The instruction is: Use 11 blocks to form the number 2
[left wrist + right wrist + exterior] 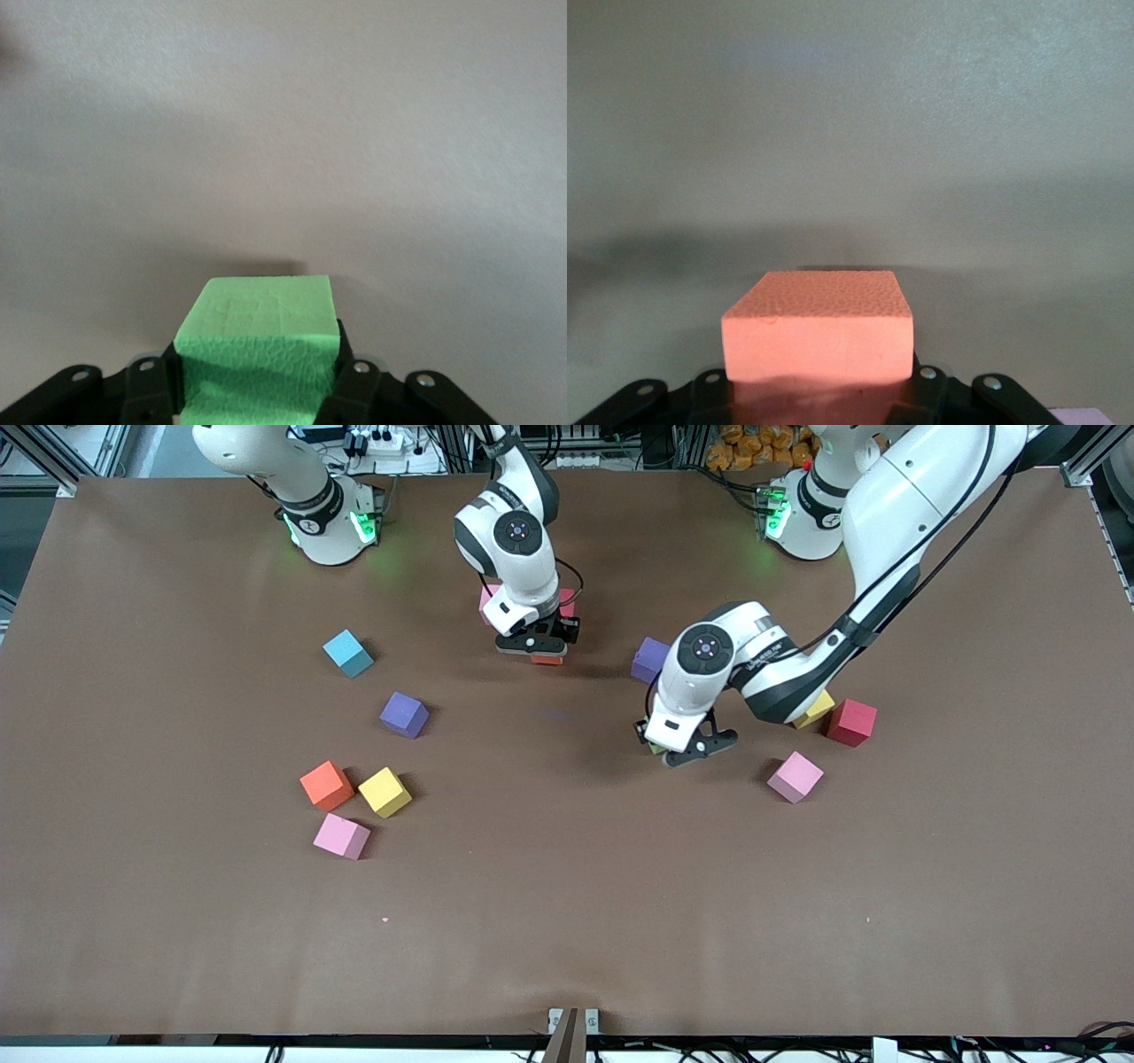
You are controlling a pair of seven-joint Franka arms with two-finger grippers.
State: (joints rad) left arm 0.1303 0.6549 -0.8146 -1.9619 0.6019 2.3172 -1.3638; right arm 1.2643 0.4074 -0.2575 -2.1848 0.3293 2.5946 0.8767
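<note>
My left gripper [663, 746] [257, 394] is shut on a green block [261, 328] [656, 749], low at the table beside a purple block [651, 660]. My right gripper [542, 652] [819, 398] is shut on an orange block [819, 332] [547, 660], low over the table's middle, toward the robots. The other blocks lie scattered and apart: blue [348, 653], purple [404, 714], orange [326, 785], yellow [384, 791], pink [341, 836], yellow [817, 710], red [851, 722], pink [795, 777]. No number 2 is in view.
A pink block [485, 600] and a reddish one [568, 600] peek out past the right arm's wrist, mostly hidden. The brown table [567, 921] is bare in its third nearest the front camera. The left arm's forearm hangs over the yellow block beside the red one.
</note>
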